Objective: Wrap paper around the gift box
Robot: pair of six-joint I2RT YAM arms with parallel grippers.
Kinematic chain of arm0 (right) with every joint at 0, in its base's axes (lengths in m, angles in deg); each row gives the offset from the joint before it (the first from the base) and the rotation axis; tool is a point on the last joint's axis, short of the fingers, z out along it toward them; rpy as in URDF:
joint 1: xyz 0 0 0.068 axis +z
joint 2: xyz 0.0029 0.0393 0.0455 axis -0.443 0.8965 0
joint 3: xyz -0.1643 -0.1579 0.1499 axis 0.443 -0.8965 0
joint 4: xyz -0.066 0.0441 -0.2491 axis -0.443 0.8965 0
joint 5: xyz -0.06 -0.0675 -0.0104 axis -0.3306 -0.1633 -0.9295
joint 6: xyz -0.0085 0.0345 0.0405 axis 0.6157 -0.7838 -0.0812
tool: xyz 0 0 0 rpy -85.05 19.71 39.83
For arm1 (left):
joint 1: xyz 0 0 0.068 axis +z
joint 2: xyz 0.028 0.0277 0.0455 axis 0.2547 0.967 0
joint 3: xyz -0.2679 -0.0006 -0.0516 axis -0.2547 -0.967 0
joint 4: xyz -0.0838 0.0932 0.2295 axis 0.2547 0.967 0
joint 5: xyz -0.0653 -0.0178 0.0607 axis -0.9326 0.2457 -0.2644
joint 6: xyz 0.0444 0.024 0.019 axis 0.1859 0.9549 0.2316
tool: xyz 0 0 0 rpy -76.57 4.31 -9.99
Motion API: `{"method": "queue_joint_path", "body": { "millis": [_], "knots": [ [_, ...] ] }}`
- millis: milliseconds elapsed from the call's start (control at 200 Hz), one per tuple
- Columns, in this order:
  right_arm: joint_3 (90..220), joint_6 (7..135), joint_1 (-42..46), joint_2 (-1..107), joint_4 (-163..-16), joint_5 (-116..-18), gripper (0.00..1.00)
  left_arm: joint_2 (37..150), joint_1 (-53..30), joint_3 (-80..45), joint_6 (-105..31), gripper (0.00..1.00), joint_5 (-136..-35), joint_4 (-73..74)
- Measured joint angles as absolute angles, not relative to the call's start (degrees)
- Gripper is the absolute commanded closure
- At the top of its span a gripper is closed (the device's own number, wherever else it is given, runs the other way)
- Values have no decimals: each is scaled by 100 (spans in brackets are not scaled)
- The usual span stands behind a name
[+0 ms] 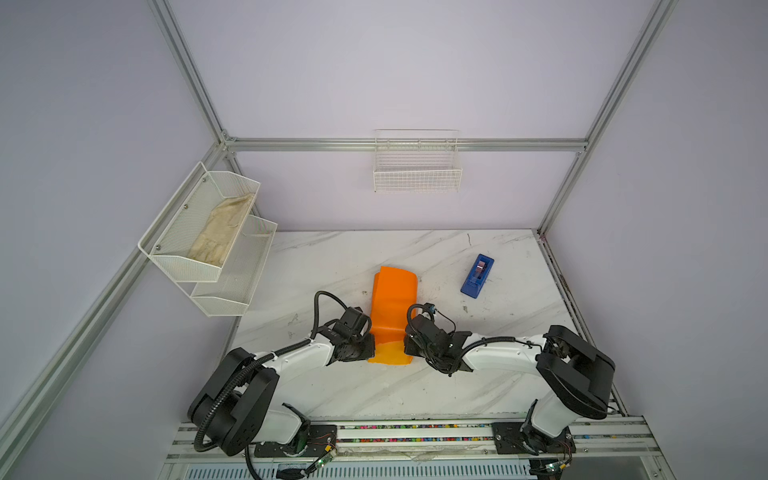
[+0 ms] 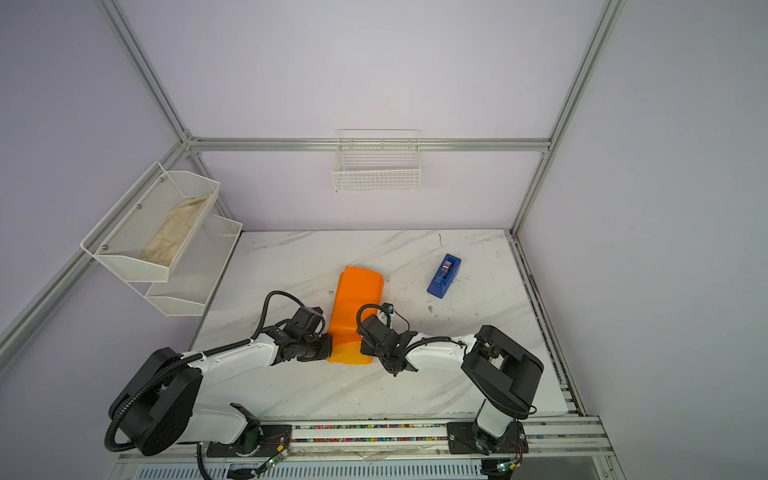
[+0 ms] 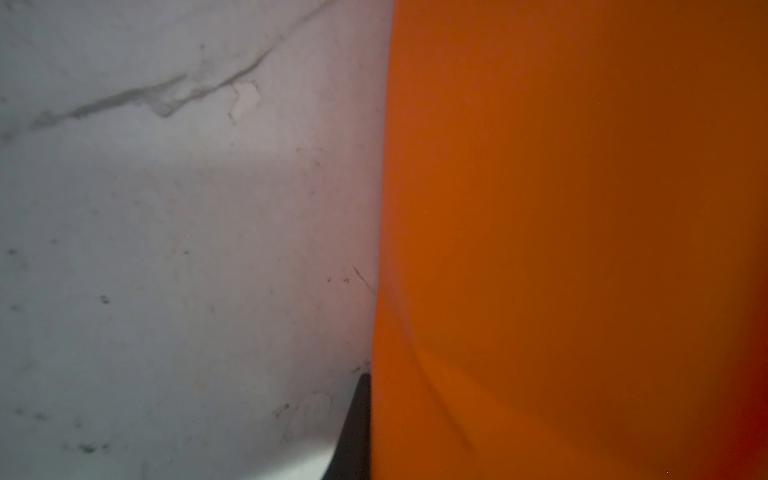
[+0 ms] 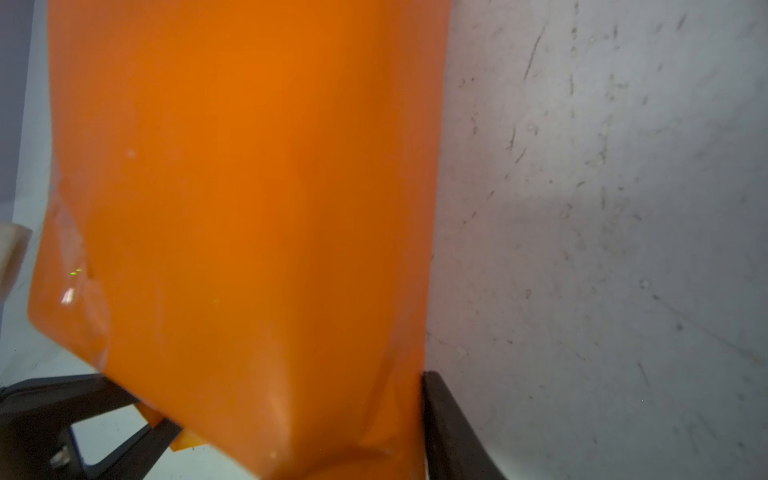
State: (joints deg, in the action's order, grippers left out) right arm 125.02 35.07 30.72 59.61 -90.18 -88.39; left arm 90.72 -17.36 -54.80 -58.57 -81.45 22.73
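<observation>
The orange paper (image 1: 392, 299) (image 2: 357, 299) lies folded into a long raised hump at the middle of the table. The gift box is hidden. My left gripper (image 1: 371, 347) (image 2: 330, 347) is at the near left edge of the paper, shut on it. In the left wrist view one dark finger (image 3: 357, 428) lies against the paper (image 3: 561, 228). My right gripper (image 1: 408, 343) (image 2: 360, 343) is at the near right edge. One of its fingers (image 4: 449, 428) touches the creased paper (image 4: 249, 208); the other finger shows across the paper from it.
A blue tape dispenser (image 1: 477, 275) (image 2: 444, 275) sits on the marble table (image 1: 332, 257) to the right rear of the paper. A white wire basket (image 1: 417, 166) hangs on the back wall. Mesh shelves (image 1: 232, 286) on the left wall hold a beige cloth (image 1: 222, 230).
</observation>
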Motion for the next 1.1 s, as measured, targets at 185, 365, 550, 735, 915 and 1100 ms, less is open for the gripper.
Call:
{"method": "queue_joint_path", "body": {
  "millis": [185,365,550,735,915,1100],
  "knots": [
    [12513,3507,3057,5961,-9021,-8836,66,8945,-1841,-5537,-5868,81,-8009,2290],
    [12511,3507,3054,5961,-9021,-8825,66,8901,-1935,-5550,-5890,100,-7863,2384],
    [12511,3504,3048,5961,-9025,-8797,61,8809,-2057,-5550,-5877,69,-7719,2476],
    [12511,3487,3039,5961,-9027,-8801,54,8429,-2077,-5526,-5909,55,-7517,2819],
    [12511,3485,3026,5961,-9029,-8898,58,8549,-2077,-5146,-5870,52,-7308,3206],
    [12506,3487,2976,5963,-9077,-9020,63,8943,-2077,-4737,-5850,52,-7284,3071]
  ]
}}
